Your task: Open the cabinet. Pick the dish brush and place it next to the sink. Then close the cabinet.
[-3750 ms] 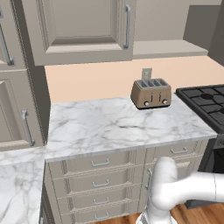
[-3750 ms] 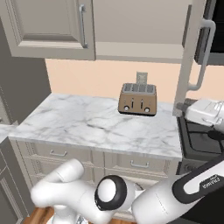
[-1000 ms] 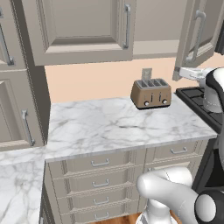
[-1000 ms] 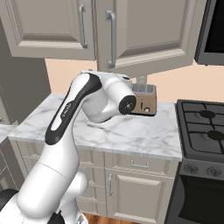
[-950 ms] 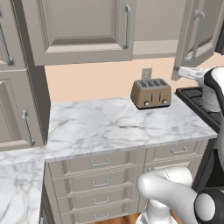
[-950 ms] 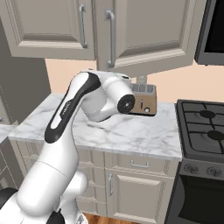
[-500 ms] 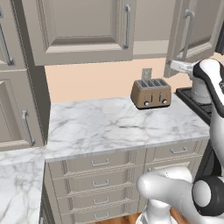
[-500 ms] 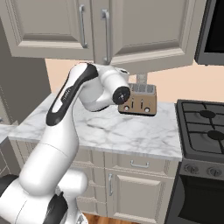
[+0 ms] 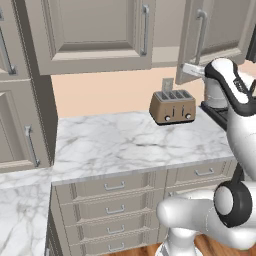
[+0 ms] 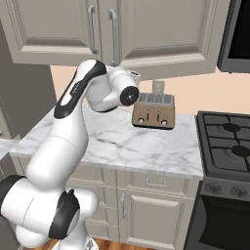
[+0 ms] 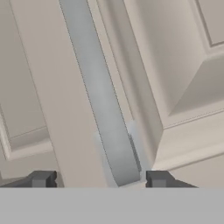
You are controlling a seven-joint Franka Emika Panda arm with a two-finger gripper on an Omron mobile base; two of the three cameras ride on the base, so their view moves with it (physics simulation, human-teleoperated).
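Up at the wall cabinet [image 9: 150, 35], the white arm reaches to the right door's vertical silver bar handle [image 11: 103, 109]. In the hand view the gripper [image 11: 99, 178] sits at the lower end of that bar, one dark fingertip [image 11: 42, 178] on each side of it, with clear gaps between the tips and the metal; the jaws stand apart and clamp nothing. The bar runs tilted across that view, with the recessed panel of the door to its right and a second panelled door face to its left.

From the left base view the right door [image 9: 215, 35] looks swung slightly out from the cabinet front, its handle [image 9: 201, 31] just above the arm's wrist. The left door [image 9: 95, 30] lies flat and closed, its own handle [image 9: 145, 30] near the inner edge. No contents of the cabinet can be made out.

Below, a bronze four-slot toaster [image 10: 154, 111] stands at the back of the marble counter [image 10: 122, 141], just beneath and beside the arm's wrist in the right base view. The rest of the counter surface around it is bare marble. A gas stove [image 10: 229, 141] adjoins the counter on the right, and a dark appliance [image 10: 237, 34] hangs above it, close to the cabinet's right side. A tall cupboard [image 9: 20, 85] bounds the counter on the left, and drawer units [image 9: 115, 210] with small horizontal pulls fill the front under the counter.
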